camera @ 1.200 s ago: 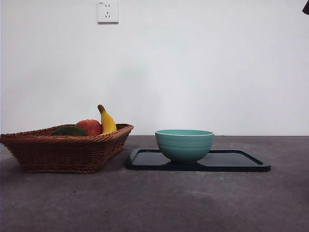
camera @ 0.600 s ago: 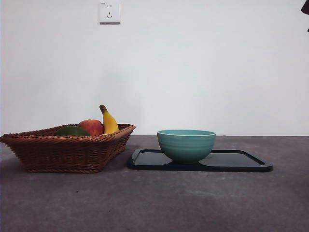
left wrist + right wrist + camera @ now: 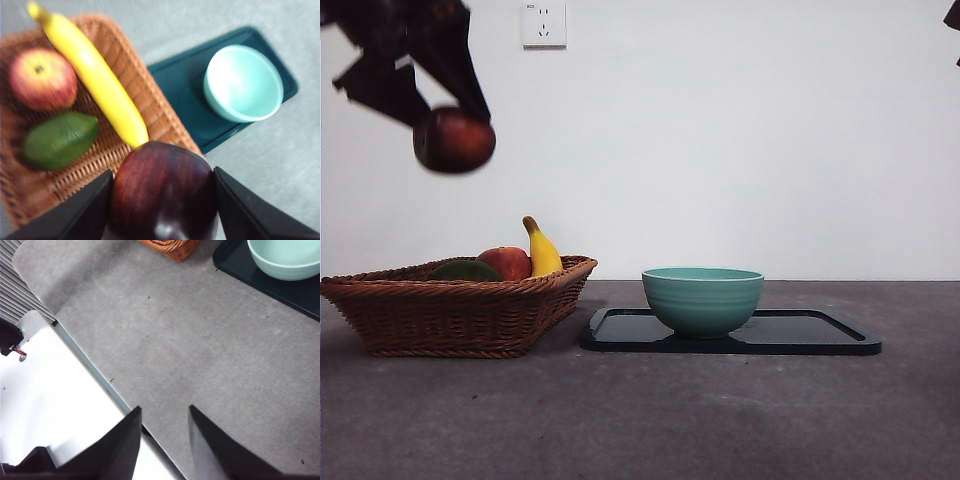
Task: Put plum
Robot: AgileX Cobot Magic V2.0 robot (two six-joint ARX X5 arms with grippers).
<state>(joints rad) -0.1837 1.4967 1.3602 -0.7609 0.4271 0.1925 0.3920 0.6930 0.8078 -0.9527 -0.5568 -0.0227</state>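
Left gripper (image 3: 445, 125) upper left of frame, jaws clamped on plum (image 3: 454, 140), above wicker basket (image 3: 460, 315), right gripper (image 3: 164, 425) idle, jaws parted, empty.

One plum (image 3: 162, 192), one apple (image 3: 42, 78), one banana (image 3: 95, 80), one green fruit (image 3: 60, 140) — four fruits; one basket (image 3: 450, 310), one bowl (image 3: 702, 298), one tray (image 3: 820, 335) — two grippers (image 3: 162, 200) (image 3: 162, 440).
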